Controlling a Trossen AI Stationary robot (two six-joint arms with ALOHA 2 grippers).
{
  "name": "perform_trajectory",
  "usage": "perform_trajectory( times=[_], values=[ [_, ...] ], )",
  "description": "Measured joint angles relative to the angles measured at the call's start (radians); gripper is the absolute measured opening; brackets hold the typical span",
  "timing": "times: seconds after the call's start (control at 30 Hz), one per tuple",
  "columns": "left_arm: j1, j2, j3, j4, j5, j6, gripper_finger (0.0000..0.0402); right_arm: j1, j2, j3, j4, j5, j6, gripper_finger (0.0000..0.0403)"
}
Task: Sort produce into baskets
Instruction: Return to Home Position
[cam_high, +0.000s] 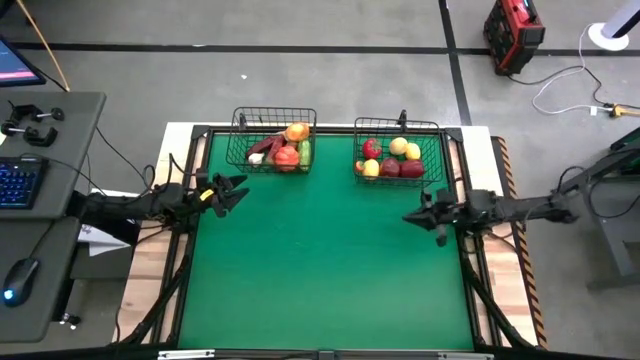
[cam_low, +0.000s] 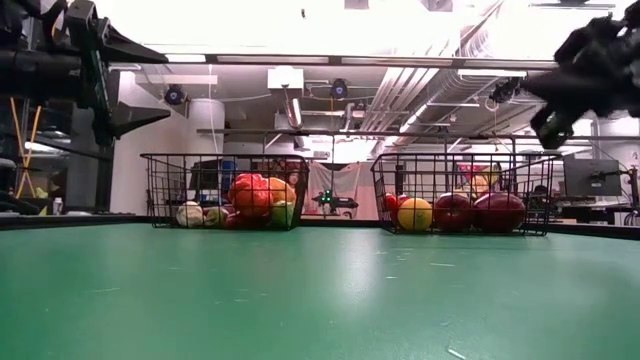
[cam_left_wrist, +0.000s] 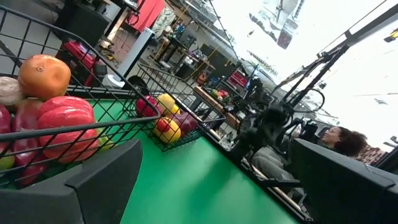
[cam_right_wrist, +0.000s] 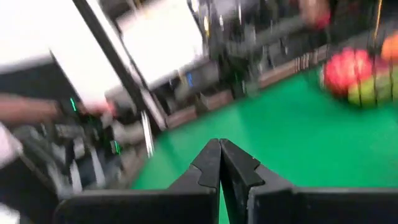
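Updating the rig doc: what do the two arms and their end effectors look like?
Left arm and right arm: slim dark links. Left end effector: two black pointed fingers, with a yellow patch just behind them. Right end effector: matching black. Its fingers are flat wedges with notched inner edges.

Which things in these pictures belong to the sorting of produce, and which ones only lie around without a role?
Belong to the job:
left basket
right basket
produce inside both baskets
left gripper, open, at the table's left side
right gripper, shut, at the table's right side

Only lying about:
keyboard on the side desk
mouse on the same desk
red device on the floor
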Motion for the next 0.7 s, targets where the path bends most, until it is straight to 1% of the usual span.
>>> perform_trajectory(
  times=[0.03,0.17,0.2,0.7],
  values=[
    [0.000,0.000,0.000,0.000,0.001,0.000,0.0397,-0.013,-0.046,0.000,0.001,0.000,0.000,0.0000],
    [0.000,0.000,0.000,0.001,0.002,0.000,0.0397,-0.048,-0.049,0.000,0.126,0.004,0.000,0.0000],
    [0.000,0.000,0.000,0.003,0.003,0.000,0.0397,-0.050,-0.049,0.000,0.132,0.004,0.000,0.0000],
    [0.000,0.009,-0.001,-0.002,0.003,0.000,0.0397,-0.050,-0.049,-0.001,0.047,0.004,0.000,0.0000]
  ],
)
